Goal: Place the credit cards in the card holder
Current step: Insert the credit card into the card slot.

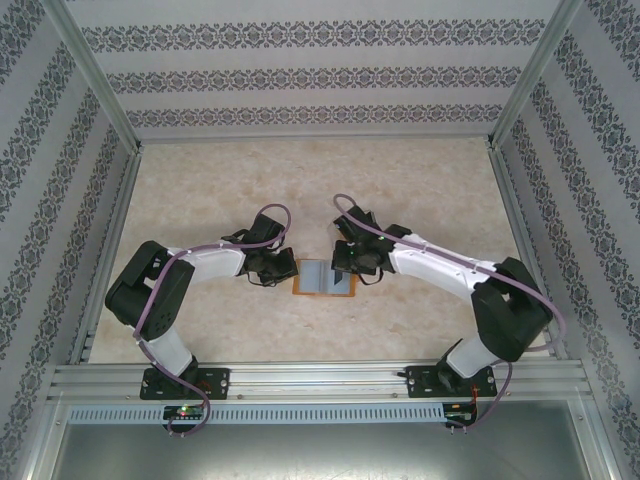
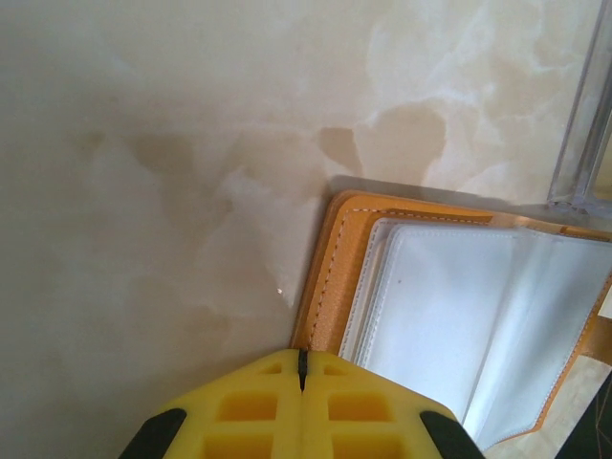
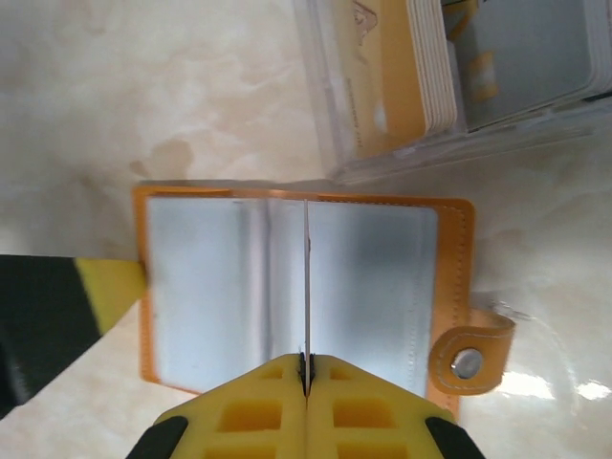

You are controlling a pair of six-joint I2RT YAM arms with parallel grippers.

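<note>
The card holder lies open on the table, orange-tan with grey pockets and its clasp tab to the right. My right gripper is shut on a thin credit card, seen edge-on, standing over the holder's right-hand pocket. More credit cards, orange-yellow, are stacked in a clear plastic box just beyond the holder. My left gripper is shut with nothing between its fingers, its tips on the card holder's orange left edge. From above, both grippers, left and right, flank the holder.
The clear box's corner sits close to the holder's far side. Bare marble-look tabletop spreads to the back and sides. Patterned walls and an aluminium frame enclose the table.
</note>
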